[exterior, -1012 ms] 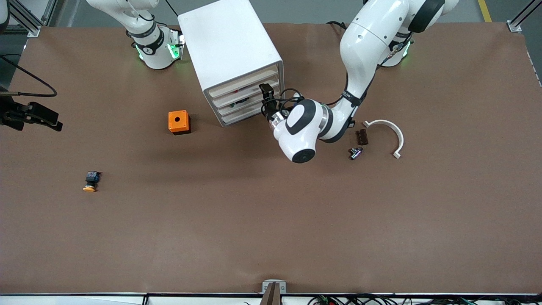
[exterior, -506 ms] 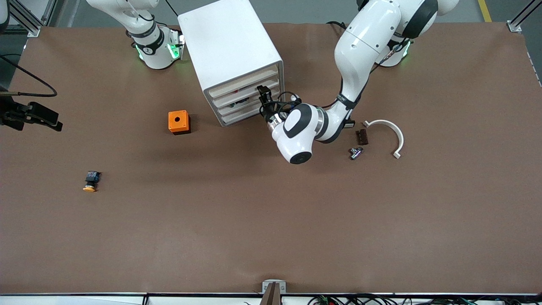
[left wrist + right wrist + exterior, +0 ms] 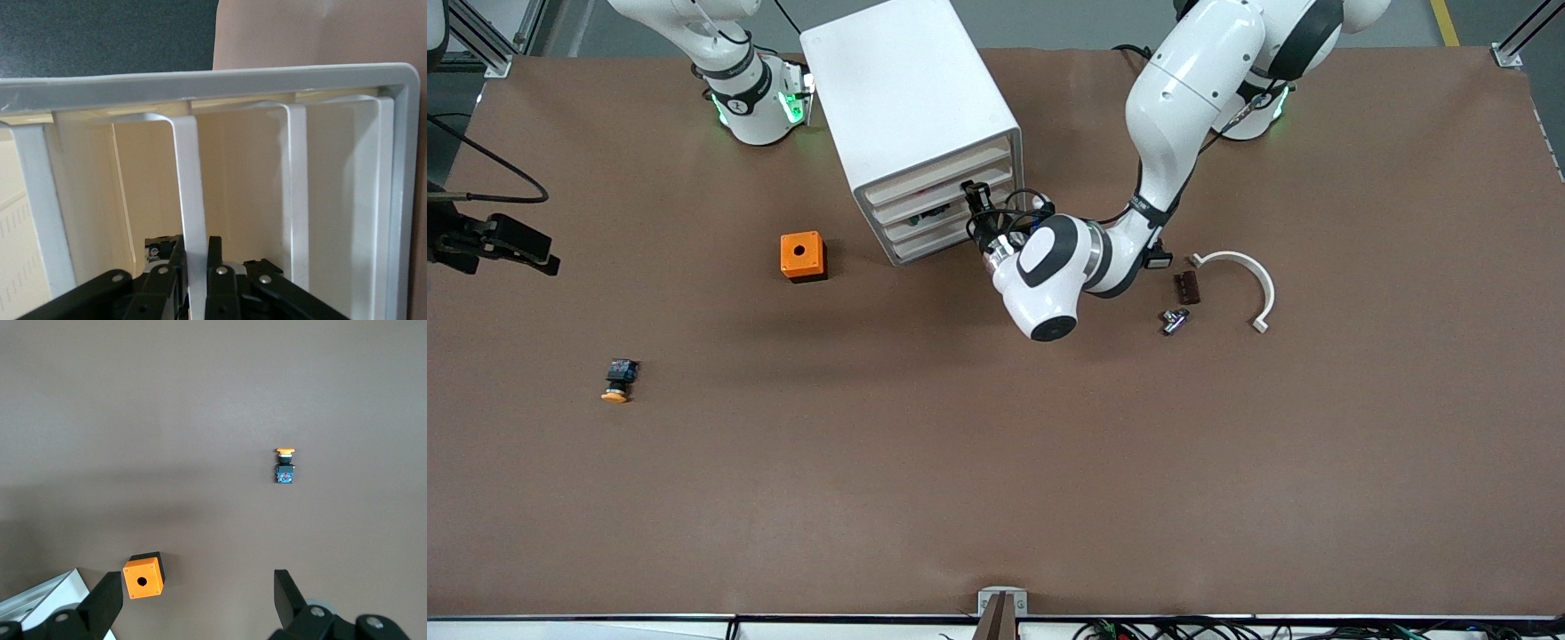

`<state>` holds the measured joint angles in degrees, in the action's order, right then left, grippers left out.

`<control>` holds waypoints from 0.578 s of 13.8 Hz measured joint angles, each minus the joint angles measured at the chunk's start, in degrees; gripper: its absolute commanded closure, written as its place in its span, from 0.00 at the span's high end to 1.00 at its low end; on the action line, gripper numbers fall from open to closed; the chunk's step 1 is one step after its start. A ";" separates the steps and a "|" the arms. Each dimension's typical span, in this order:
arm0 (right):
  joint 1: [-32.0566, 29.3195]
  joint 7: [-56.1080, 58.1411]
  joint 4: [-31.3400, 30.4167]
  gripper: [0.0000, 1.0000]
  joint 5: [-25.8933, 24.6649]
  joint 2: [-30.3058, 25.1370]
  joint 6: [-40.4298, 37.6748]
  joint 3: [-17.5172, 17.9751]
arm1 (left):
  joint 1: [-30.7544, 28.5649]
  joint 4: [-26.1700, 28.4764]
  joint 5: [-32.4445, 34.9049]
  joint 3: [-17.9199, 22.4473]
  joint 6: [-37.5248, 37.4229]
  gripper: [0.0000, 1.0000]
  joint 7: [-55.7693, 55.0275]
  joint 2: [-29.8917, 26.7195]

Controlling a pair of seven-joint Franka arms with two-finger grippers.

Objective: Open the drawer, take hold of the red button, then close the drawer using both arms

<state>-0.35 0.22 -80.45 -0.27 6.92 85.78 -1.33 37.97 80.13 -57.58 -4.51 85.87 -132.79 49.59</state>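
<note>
The white drawer cabinet (image 3: 907,98) stands between the two arm bases, its drawers flush with its front. My left gripper (image 3: 971,191) is at that front, shut on the white strip handle (image 3: 190,180) of one drawer (image 3: 947,203); in the left wrist view the left gripper (image 3: 195,243) has a black finger on each side of the strip. The button is mostly hidden: a small black-and-blue bit (image 3: 155,251) shows inside, and I cannot tell whether it is the button. My right gripper (image 3: 197,577) hangs open high over the table, holding nothing.
An orange box with a hole (image 3: 802,256) sits beside the cabinet toward the right arm's end. A yellow-orange-capped button (image 3: 616,380) lies nearer the front camera. A white curved piece (image 3: 1249,276), a small brown part (image 3: 1186,287) and a small metal part (image 3: 1173,320) lie by the left arm.
My left gripper has moved in to the cabinet front and shut on the drawer handle. The right arm waits unmoved.
</note>
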 measured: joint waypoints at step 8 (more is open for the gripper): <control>5.54 -9.67 0.00 1.00 0.26 0.83 0.52 0.59 | -9.44 -1.92 -0.11 1.74 0.95 0.00 2.22 0.01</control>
<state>5.19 -9.44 -80.45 -0.01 7.75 86.29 -0.74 28.54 78.21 -57.69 -2.78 86.83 -130.57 49.60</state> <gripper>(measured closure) 0.000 0.859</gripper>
